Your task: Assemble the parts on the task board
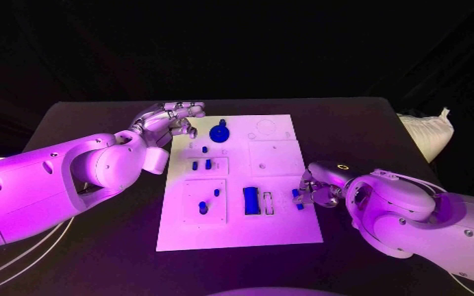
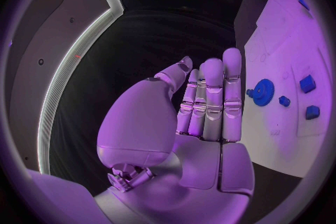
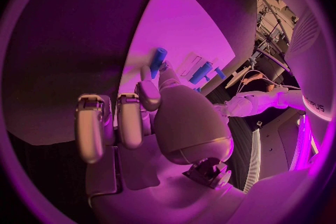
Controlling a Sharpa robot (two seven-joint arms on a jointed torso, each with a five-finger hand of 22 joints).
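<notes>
Right wrist view shows a small blue part (image 3: 158, 58) pinched at the fingertips of the right hand (image 3: 150, 115), long axis pointing away from the palm over the task board (image 3: 175, 28). From the head camera that hand sits at the board's right edge, near corner, the part (image 1: 297, 199) just right of the long blue block (image 1: 251, 201); any slot lies leftward. The left hand (image 1: 174, 121) hovers flat, released, by the blue gear (image 1: 219, 133).
</notes>
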